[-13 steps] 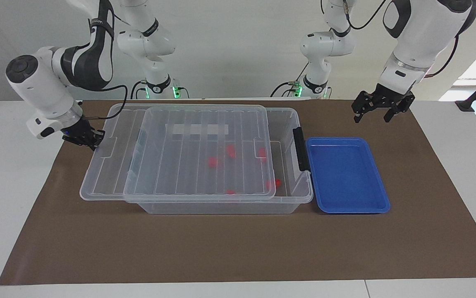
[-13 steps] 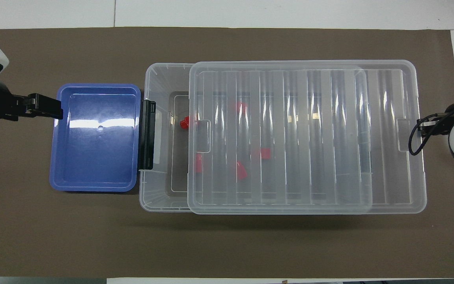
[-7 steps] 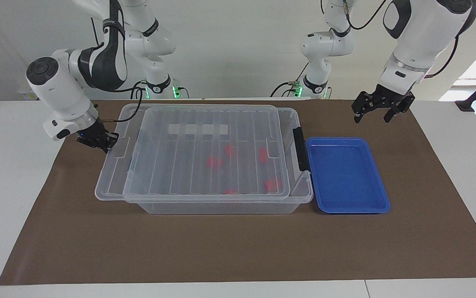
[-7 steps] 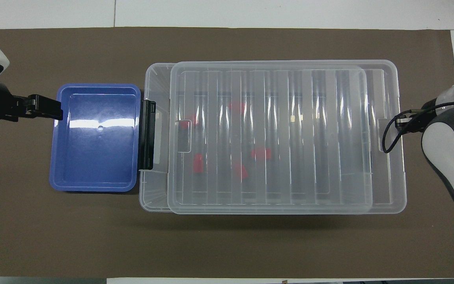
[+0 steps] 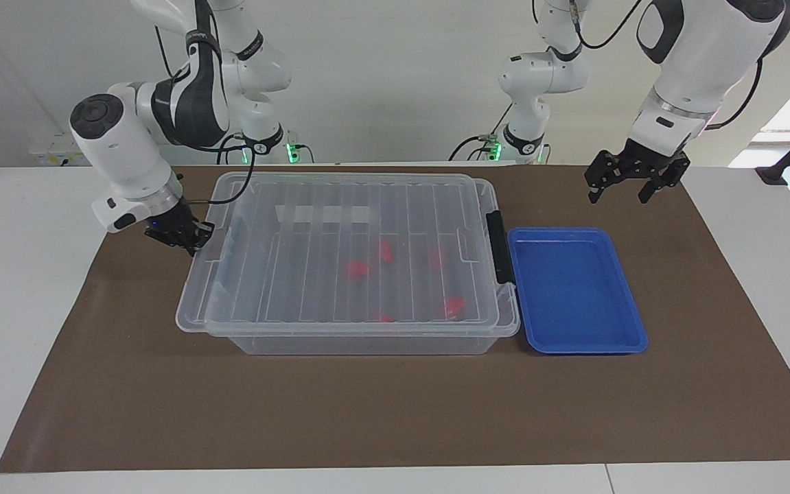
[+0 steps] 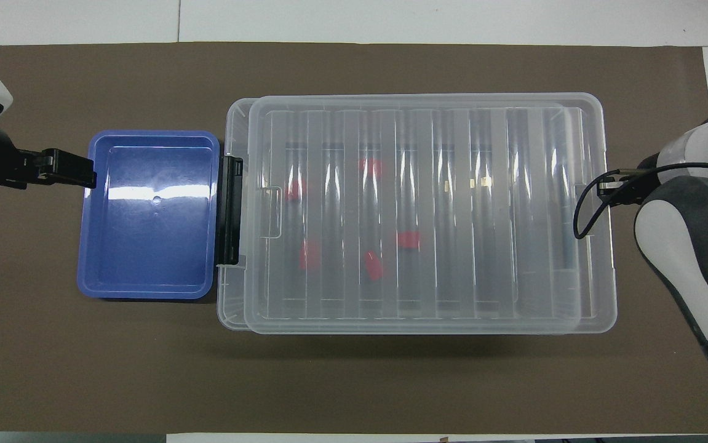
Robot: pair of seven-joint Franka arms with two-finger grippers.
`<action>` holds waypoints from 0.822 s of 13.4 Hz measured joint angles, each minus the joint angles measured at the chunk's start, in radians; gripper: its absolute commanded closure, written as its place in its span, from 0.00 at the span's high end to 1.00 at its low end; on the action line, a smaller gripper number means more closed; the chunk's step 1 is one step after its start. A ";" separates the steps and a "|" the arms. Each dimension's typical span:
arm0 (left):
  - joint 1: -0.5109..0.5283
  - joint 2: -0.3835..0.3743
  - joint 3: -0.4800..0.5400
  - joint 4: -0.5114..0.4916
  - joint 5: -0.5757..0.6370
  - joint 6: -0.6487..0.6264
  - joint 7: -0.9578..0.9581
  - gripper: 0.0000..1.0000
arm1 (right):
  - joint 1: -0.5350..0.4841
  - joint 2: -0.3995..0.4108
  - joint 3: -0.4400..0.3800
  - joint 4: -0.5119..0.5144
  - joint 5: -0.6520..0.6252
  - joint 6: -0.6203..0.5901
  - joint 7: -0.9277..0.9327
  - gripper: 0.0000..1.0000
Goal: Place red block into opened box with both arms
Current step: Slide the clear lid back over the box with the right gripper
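The box [image 5: 497,322] [image 6: 234,123] stands mid-mat, and its ribbed clear lid [image 5: 340,247] [image 6: 427,209] lies flat on top, covering nearly all of it. Several red pieces show through the lid on the box floor. One of them is the oblong red block [image 6: 309,255] [image 5: 436,255]. My right gripper [image 5: 189,239] is shut on the lid's short edge at the right arm's end. In the overhead view that gripper shows at the lid's edge. My left gripper [image 5: 624,184] [image 6: 77,173] hangs open and empty in the air, over the outer rim of the blue tray.
A shallow blue tray [image 5: 576,343] [image 6: 144,289] lies empty against the box's black latch [image 5: 497,247] [image 6: 230,209], toward the left arm's end. A brown mat [image 5: 395,412] covers the table, with white tabletop around it.
The right gripper has slid the lid toward the left arm's end, from overhanging the box to nearly square over it. The strip of open box by the latch has closed. The left arm stayed still.
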 measured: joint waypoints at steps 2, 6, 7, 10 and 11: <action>0.000 0.000 0.000 0.000 0.000 0.000 0.000 1.00 | 0.000 -0.001 0.004 -0.001 0.000 0.001 0.004 0.00; 0.000 0.000 0.000 -0.001 0.000 0.000 0.000 1.00 | 0.000 -0.002 0.030 -0.001 0.001 0.001 0.040 0.00; 0.000 0.000 0.000 -0.001 0.000 0.000 0.000 1.00 | 0.000 -0.002 0.030 -0.002 0.001 0.001 0.040 0.00; 0.000 0.000 0.000 -0.001 0.000 0.000 0.000 1.00 | 0.000 -0.002 0.030 -0.003 0.001 0.001 0.040 0.00; 0.000 0.000 0.000 -0.001 0.000 0.000 0.000 1.00 | 0.000 -0.002 0.030 -0.003 0.001 0.001 0.040 0.00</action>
